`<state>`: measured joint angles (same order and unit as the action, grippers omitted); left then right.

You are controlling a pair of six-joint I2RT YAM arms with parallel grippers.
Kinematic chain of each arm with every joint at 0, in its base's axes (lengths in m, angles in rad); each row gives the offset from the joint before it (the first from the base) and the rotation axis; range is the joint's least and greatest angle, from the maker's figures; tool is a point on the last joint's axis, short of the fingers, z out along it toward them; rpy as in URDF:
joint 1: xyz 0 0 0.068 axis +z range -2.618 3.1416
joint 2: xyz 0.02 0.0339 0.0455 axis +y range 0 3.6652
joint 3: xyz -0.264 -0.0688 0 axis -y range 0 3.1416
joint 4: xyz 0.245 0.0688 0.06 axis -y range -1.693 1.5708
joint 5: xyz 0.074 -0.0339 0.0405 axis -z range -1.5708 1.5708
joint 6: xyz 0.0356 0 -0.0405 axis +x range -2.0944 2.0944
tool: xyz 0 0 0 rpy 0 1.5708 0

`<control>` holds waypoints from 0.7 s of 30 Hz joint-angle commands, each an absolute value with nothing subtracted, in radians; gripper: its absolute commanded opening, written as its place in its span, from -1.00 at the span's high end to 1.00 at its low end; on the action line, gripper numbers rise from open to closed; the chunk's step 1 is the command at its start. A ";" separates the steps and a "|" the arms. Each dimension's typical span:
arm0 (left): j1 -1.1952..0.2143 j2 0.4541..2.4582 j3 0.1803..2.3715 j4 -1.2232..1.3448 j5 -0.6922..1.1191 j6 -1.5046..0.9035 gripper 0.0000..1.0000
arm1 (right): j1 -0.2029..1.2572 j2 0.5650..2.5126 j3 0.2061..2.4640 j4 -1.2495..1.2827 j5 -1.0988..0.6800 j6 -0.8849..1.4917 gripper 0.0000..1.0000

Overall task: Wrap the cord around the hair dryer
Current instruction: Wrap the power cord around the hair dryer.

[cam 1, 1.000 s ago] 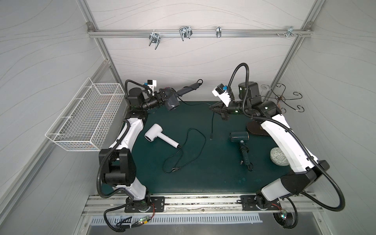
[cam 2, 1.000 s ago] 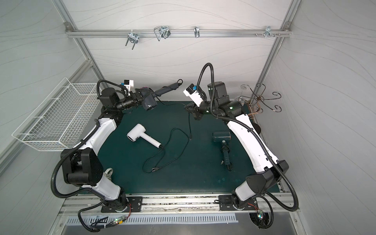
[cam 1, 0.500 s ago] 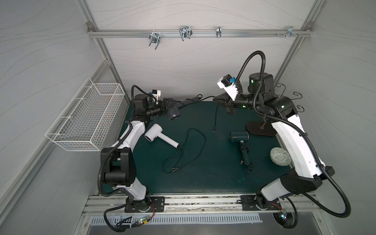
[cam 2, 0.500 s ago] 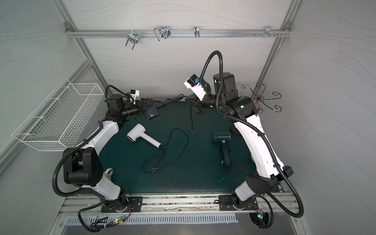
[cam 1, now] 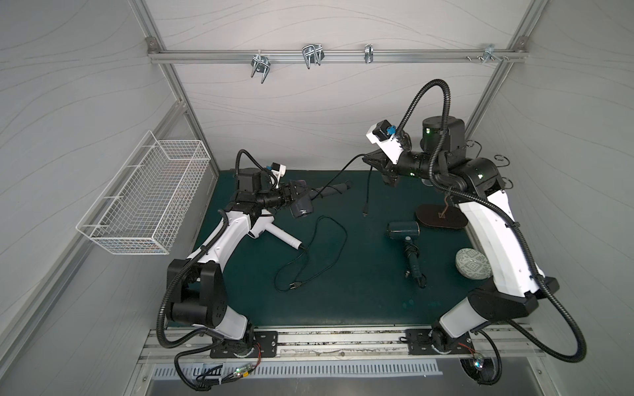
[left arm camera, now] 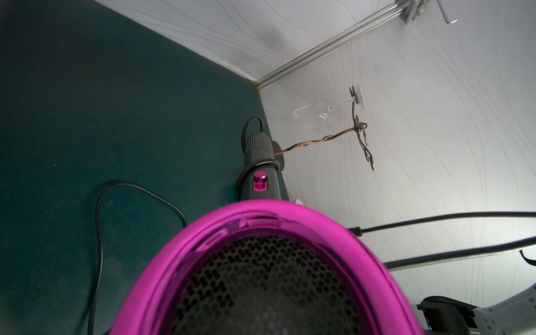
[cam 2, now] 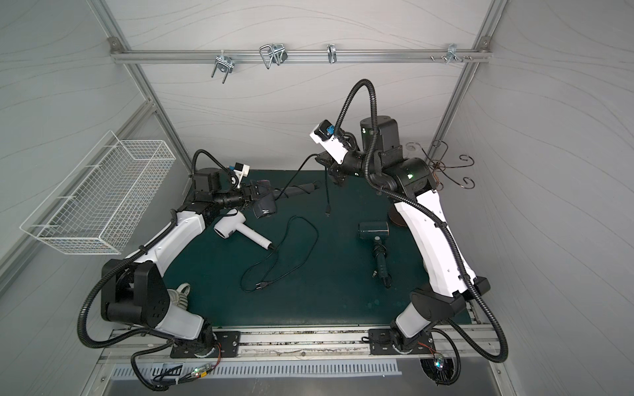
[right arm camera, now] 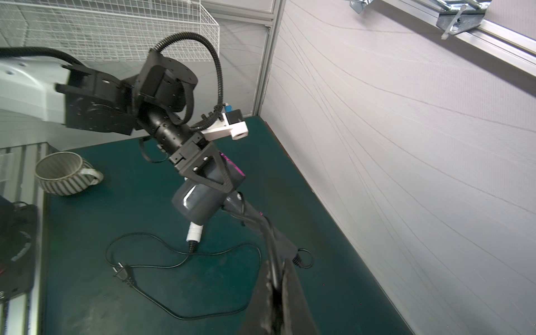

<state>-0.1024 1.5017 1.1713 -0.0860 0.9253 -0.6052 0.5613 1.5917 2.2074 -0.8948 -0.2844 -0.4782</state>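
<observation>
On the near part of the matte dark green mat [cam 1: 343,301] lie 2 other dryers. One is a dark green hair dryer [cam 1: 403,230] with its lead apparently bundled on the handle. The other is a white plastic hair dryer [cam 1: 274,235] whose thin lead sprawls in loose loops.

Further back, held clear of the mat, is the task's glossy grey-and-magenta hair dryer [right arm camera: 197,203], with a perforated black rear grille and a ribbed black handle. The left gripper [right arm camera: 226,177] has its jaws clamped across the barrel, and the handle points toward the other arm.

Furthest back and highest, the right gripper [cam 1: 377,164] is pinched tight on this dryer's slim, rubbery black cord [cam 1: 368,190], which rises to it from the handle. Beyond the pinch a tail hangs limp, ending in the plug [cam 1: 365,213] just above the mat.

I judge the wrapping barely started. The right wrist view hints at perhaps 1 crossing on the handle, and most of the cord is left to wind.
</observation>
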 commanded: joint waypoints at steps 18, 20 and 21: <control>-0.344 1.364 1.266 -0.155 1.247 -0.561 1.00 | 0.351 1.870 2.280 -0.720 -0.526 -0.493 1.00; -0.344 1.378 1.288 -0.058 1.276 -0.633 1.00 | 0.336 1.884 2.246 -0.714 -0.574 -0.467 1.00; -0.344 1.385 1.304 -0.019 1.283 -0.666 1.00 | 0.327 1.888 2.226 -0.707 -0.605 -0.448 1.00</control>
